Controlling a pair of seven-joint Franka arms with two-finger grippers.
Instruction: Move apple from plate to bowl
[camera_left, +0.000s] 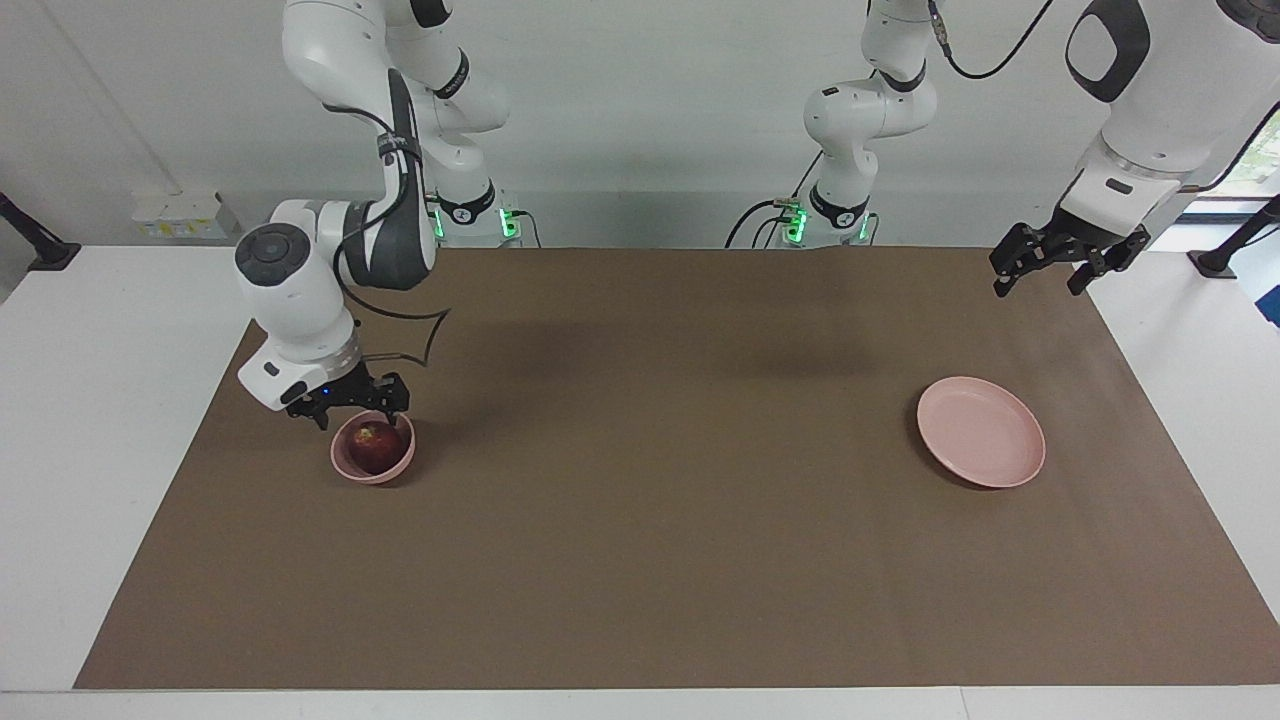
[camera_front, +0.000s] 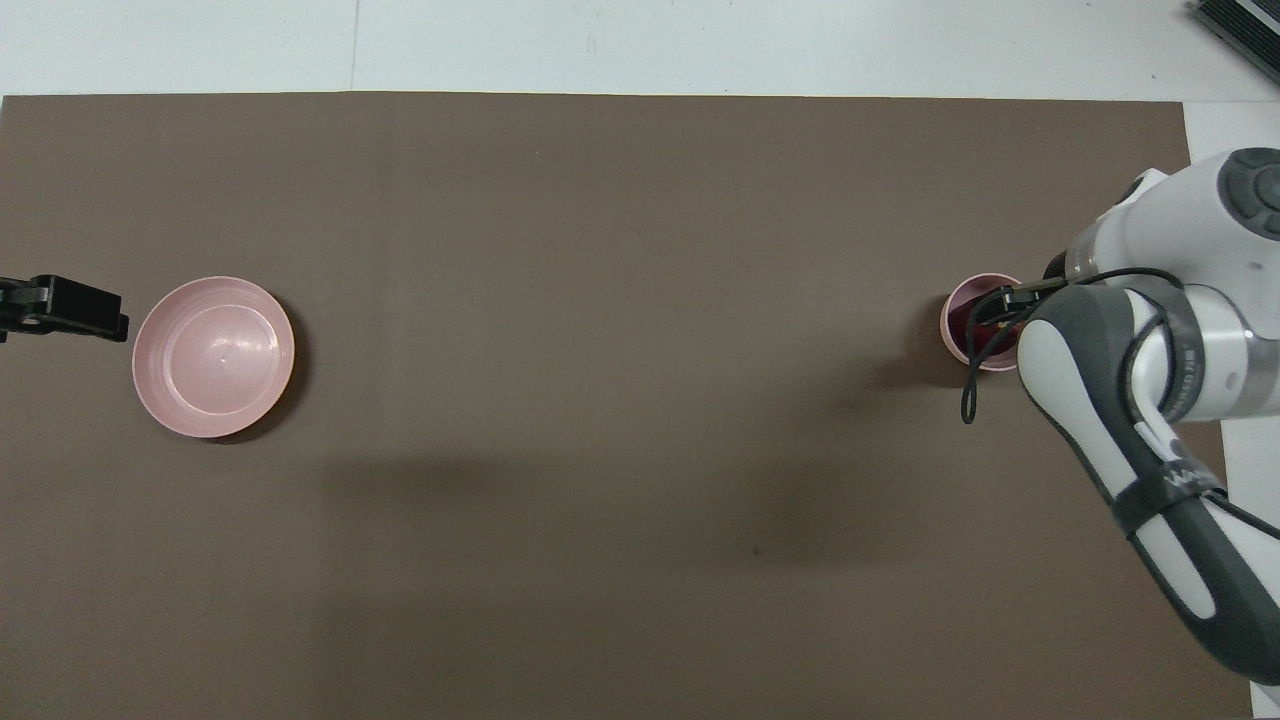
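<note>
The dark red apple (camera_left: 373, 447) lies inside the small deep pink bowl (camera_left: 392, 471) toward the right arm's end of the table. My right gripper (camera_left: 360, 408) is just above the bowl's rim, open, with its fingers spread about the bowl's width and not holding the apple. In the overhead view the right arm covers part of the bowl (camera_front: 948, 322), and a sliver of the apple (camera_front: 965, 326) shows. The wide pink plate (camera_left: 980, 432) is empty toward the left arm's end; it also shows in the overhead view (camera_front: 213, 357). My left gripper (camera_left: 1040, 272) waits raised and open, beside the plate.
A brown mat (camera_left: 640, 520) covers the table, with white table edge around it. The right arm's elbow and a loose black cable (camera_left: 425, 330) hang over the mat near the bowl.
</note>
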